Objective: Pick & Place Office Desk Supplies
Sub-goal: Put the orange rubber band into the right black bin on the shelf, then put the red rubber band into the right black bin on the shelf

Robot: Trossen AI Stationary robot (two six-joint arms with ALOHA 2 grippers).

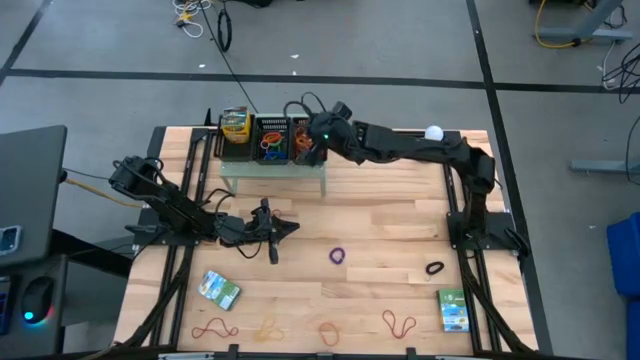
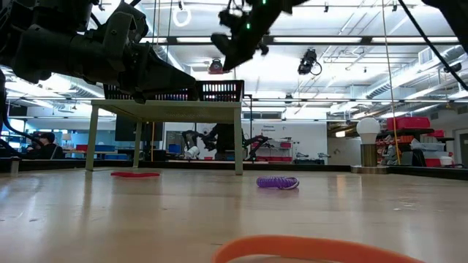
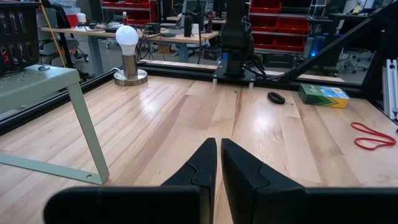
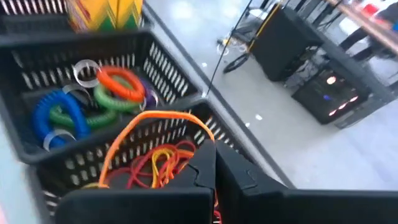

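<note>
High view: left gripper [image 1: 283, 229] is hovering clenched and empty over the wooden table [image 1: 380, 210]; loose rubber bands [image 1: 338, 256] and packets [image 1: 219, 289] are lying along the near edge; right gripper [image 4: 214, 163] is pinching an orange band [image 4: 158, 118] above the mesh trays [image 1: 272, 140] on the shelf [image 1: 272, 172].

- Wooden table [image 1: 400, 215] carries a pale-green shelf [image 1: 273, 168] at its far edge, light bulb [image 1: 434, 132] alongside.
- Scattered on the boards: purple band [image 1: 338, 256], black band [image 1: 434, 268], two packets [image 1: 219, 290] [image 1: 453, 309].
- Near edge: tan and orange loops [image 1: 398, 323].
- Shelf holds black mesh trays [image 1: 272, 139].
</note>
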